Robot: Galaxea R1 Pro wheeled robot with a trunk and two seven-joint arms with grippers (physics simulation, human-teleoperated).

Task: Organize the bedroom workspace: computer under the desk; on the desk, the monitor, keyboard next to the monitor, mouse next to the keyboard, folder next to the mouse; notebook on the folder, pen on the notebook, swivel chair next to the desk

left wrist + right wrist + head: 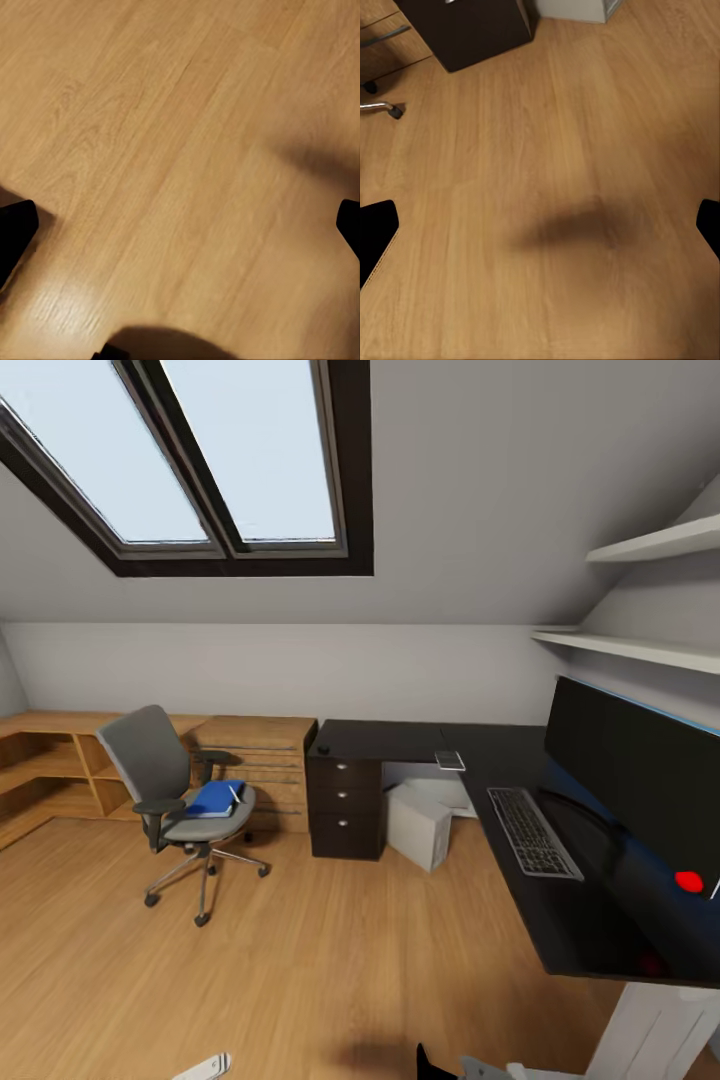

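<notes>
The desk (420, 740) runs along the right, carrying the monitor (630, 760) at the far right with the keyboard (532, 830) just left of it. The computer (418, 825) sits beneath. Well left stands the swivel chair (175, 790), the folder (213, 798) on its seat. Both grippers, left (180, 225) and right (540, 225), hang spread wide over bare floor.

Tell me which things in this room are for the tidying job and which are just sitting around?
For the job:
grey swivel chair
bright blue folder
glossy black desk
slim dark grey keyboard
wide black monitor
light grey computer box

Just sitting around:
dark drawer cabinet
wooden shelving
white wall shelves
</notes>
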